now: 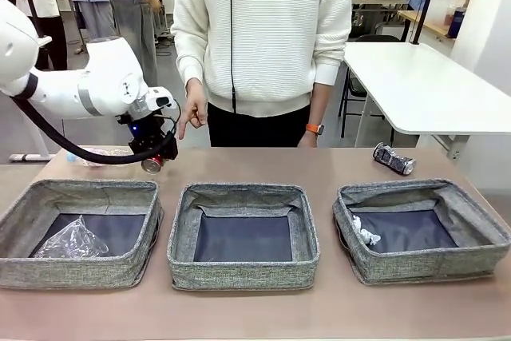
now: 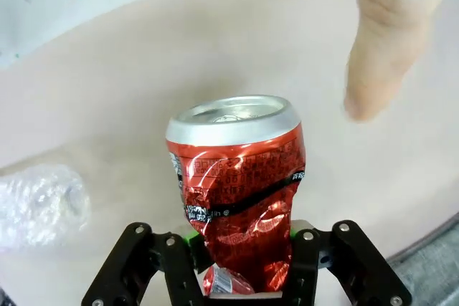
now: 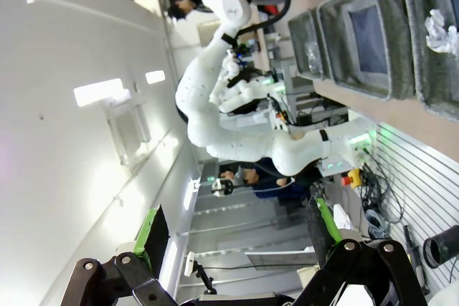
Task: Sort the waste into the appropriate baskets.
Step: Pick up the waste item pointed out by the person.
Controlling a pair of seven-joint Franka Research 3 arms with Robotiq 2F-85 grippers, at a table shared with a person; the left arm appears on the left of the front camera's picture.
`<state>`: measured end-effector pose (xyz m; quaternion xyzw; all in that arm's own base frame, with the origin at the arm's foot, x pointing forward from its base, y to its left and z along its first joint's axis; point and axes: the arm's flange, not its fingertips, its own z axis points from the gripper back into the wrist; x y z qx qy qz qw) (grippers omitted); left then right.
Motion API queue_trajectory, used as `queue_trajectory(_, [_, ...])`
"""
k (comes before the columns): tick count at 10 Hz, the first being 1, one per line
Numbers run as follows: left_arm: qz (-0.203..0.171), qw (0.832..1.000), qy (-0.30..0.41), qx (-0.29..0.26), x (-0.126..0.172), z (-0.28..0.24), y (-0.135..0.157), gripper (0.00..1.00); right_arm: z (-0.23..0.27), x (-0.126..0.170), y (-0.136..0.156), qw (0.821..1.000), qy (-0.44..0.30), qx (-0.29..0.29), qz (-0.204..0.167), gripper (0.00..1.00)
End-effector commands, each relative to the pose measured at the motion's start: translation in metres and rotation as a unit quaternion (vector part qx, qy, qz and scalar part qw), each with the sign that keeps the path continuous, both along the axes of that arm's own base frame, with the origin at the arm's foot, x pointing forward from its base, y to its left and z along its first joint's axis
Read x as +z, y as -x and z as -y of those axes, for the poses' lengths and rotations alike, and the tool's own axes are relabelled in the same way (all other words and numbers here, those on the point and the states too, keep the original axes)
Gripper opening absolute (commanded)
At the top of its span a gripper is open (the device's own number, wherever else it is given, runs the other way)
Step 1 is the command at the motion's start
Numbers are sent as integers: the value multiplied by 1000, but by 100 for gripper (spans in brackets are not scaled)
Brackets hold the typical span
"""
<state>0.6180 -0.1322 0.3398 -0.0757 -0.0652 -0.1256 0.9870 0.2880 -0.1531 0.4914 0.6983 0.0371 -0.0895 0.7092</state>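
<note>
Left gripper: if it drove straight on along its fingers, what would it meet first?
The table, probably; the crushed red can clamped in the left gripper would touch it first. Gap unclear.

The brown bench carries 3 grey baskets in a row: left basket, middle basket, right basket. A crushed dark can lies beyond the right basket, a clear bottle beyond the left.

- Our left hand holds a can just behind the left basket.
- A bottle lies on the table left of the hand, and a person's finger is just right of it.
- The middle basket and the right basket sit well to the hand's right, with a second can behind the right basket.
- A clear plastic bag lies in the left basket and a paper ball in the right basket.
</note>
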Motion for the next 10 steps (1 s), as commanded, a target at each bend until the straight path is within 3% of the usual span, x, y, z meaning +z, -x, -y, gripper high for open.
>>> queue_trajectory(1, [-42, 998, 27, 28, 41, -11, 38, 0, 1, 6, 1, 1000, -6, -1, -4, 100])
queue_trajectory(2, [-85, 995, 37, 43, 73, -18, 65, 0, 1, 6, 1, 1000, -6, -1, -4, 100])
queue_trajectory(3, [-87, 994, 56, 21, 107, -19, 105, 0, 1, 6, 1, 1000, -6, -1, -4, 100])
queue_trajectory(4, [-63, 996, 62, 23, 139, -13, 158, 0, 1, 6, 1, 1000, -6, -1, -4, 100])
queue_trajectory(5, [-12, 987, 127, 99, 161, 0, 224, 0, 1, 6, 1, 1000, -6, -1, -4, 100])
queue_trajectory(6, [52, 990, 131, 29, 163, 5, 294, 0, 1, 6, 1, 1000, -6, -1, -4, 100])
queue_trajectory(7, [80, 985, 150, 15, 160, 5, 315, 0, 1, 6, 1, 1000, -6, -1, -4, 100])
queue_trajectory(8, [-32, 992, 114, 45, 163, 4, 208, 0, 1, 6, 1, 1000, -6, -1, -4, 100])
queue_trajectory(10, [-32, 992, 114, 45, 163, 4, 208, 0, 1, 6, 1, 1000, -6, -1, -4, 100])
